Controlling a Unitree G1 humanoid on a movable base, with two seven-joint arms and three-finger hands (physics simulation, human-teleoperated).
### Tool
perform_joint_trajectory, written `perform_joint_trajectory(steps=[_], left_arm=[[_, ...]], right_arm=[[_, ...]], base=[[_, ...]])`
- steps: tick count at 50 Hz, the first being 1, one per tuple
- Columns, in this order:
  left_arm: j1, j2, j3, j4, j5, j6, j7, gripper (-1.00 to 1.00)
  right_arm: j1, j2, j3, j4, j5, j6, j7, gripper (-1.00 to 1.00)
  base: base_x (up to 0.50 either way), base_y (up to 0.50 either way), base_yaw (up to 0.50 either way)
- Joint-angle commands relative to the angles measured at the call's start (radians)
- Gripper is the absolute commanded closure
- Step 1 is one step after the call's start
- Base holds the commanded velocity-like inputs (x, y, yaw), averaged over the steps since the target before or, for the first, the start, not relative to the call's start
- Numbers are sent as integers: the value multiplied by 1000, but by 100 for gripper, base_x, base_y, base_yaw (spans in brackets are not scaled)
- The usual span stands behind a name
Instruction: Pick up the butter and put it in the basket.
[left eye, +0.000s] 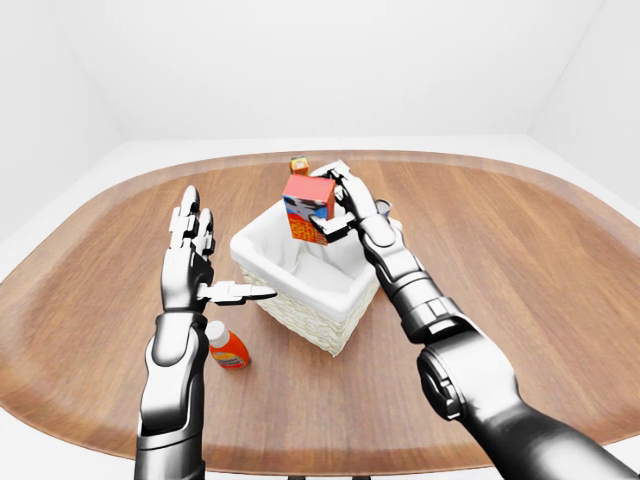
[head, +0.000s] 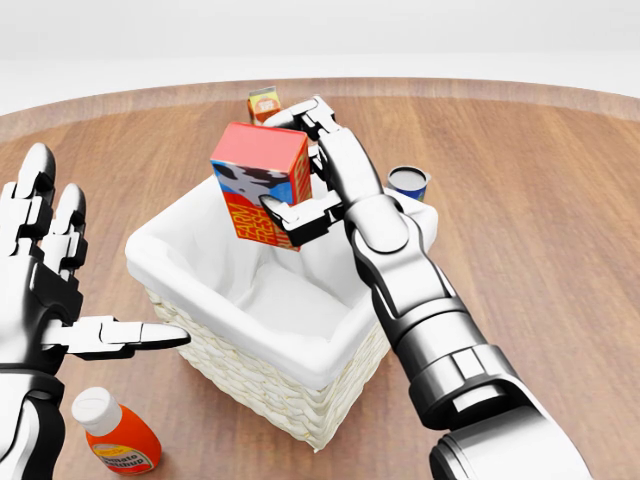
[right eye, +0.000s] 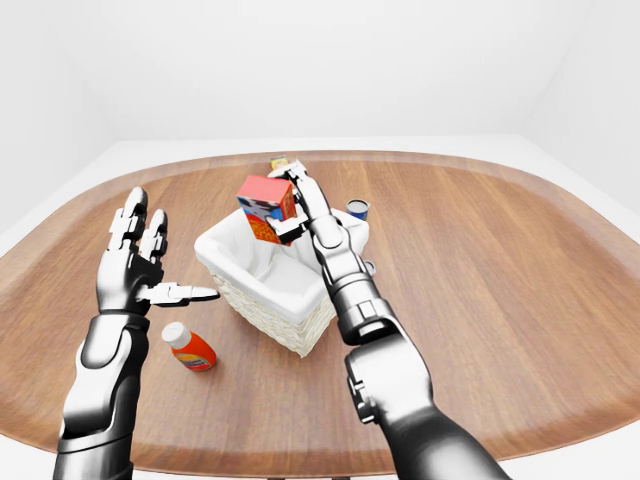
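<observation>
Nearest the bottom of the head view, an orange ketchup bottle (head: 115, 437) lay on the wooden table (head: 540, 200), beside the left hand (head: 45, 290), whose fingers (head: 128, 335) were spread wide and held nothing, one extended toward the wall of the white-lined wicker basket (head: 255, 375). Above the basket's opening, the butter (head: 258, 185), a red carton printed with a cow, was held aloft and tilted, clasped by the fingers of the right hand (head: 320, 170). Farther up, a blue-labelled can (head: 407, 181) and an orange juice carton (head: 263, 102) stood on the table.
</observation>
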Motion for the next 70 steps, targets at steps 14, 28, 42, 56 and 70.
perform_joint_trajectory(steps=[14, 28, 42, 56, 70], left_arm=[[0, 0, -2, 13, 0, 0, 1, -100], [6, -1, 0, 10, -1, 0, 1, -100], [8, -2, 0, 19, -1, 0, 1, -100], [8, -2, 1, 27, -2, 0, 2, -100], [15, -4, 0, 30, -4, 0, 2, -100]], right_arm=[[2, 11, -31, 86, -18, 0, -39, 100], [21, 16, -32, 122, -32, 0, -43, 100], [20, 10, -36, 162, -48, 0, -55, 18], [22, 7, -34, 154, -65, 0, -56, -100], [200, 15, -10, -420, 0, 121, 6, -100]], base=[[0, 0, 0], [0, 0, 0], [0, 0, 0], [0, 0, 0], [0, 0, 0]])
